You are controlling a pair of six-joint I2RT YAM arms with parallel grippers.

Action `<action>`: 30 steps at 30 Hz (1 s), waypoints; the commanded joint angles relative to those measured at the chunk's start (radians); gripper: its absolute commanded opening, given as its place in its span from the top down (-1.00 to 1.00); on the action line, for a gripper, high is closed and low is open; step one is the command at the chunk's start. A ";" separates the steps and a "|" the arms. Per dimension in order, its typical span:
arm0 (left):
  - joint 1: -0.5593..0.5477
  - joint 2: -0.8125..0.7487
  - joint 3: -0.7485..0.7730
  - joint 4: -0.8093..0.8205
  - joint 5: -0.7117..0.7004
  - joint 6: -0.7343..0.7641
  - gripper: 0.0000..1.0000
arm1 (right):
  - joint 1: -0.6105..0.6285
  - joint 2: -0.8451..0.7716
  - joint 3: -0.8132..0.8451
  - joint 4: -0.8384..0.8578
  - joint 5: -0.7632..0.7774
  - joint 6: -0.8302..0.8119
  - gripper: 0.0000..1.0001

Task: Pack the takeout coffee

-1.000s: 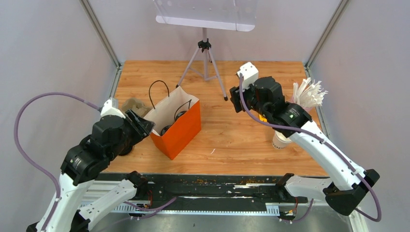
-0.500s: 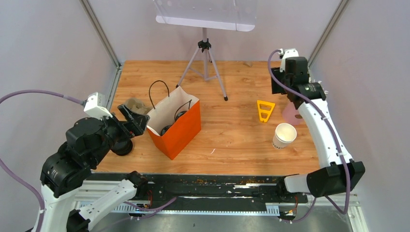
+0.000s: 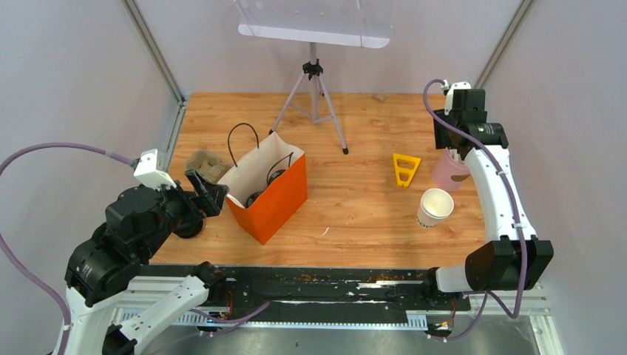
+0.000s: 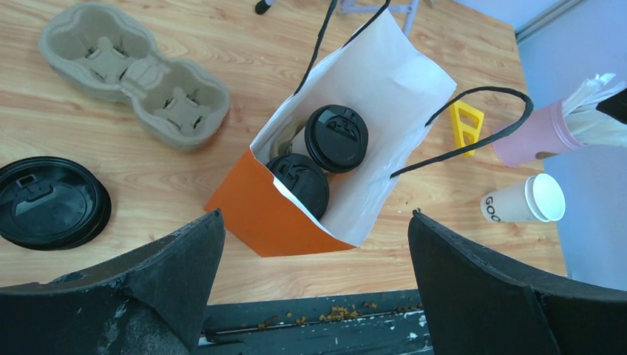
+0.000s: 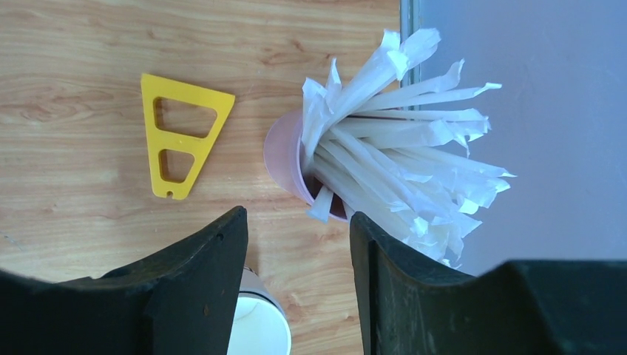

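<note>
The orange paper bag (image 3: 270,188) stands open left of the table's middle. Inside it, in the left wrist view, sit two white takeout coffee cups with black lids (image 4: 336,137) (image 4: 299,181), close together. My left gripper (image 4: 314,216) hangs open above the bag's near-left side (image 3: 211,191), with nothing between its fingers. A lidless white paper cup (image 3: 434,206) stands at the right. My right gripper (image 5: 297,214) is half open, empty and closing, close to the pink cup of straws (image 5: 296,159) at the right edge (image 3: 452,144).
A brown pulp cup tray (image 4: 137,70) lies left of the bag, and a stack of black lids (image 4: 52,211) lies nearer to me. A yellow triangular piece (image 3: 405,168) lies beside the pink cup. A tripod (image 3: 314,103) stands at the back centre.
My left gripper opened wide and drew back from the bag. My right arm swung from the table's middle to the far right, over the straws, and its jaws narrowed a little.
</note>
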 commanded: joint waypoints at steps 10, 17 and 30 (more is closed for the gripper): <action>-0.003 -0.004 -0.004 0.027 -0.010 0.033 -1.00 | -0.045 0.036 -0.082 0.107 0.034 -0.063 0.12; -0.002 -0.020 -0.004 0.018 -0.030 0.025 -1.00 | -0.048 0.030 -0.093 0.106 0.009 -0.071 0.74; -0.003 -0.056 -0.026 0.046 -0.031 0.041 -1.00 | -0.044 -0.036 0.206 -0.226 -0.027 0.040 1.00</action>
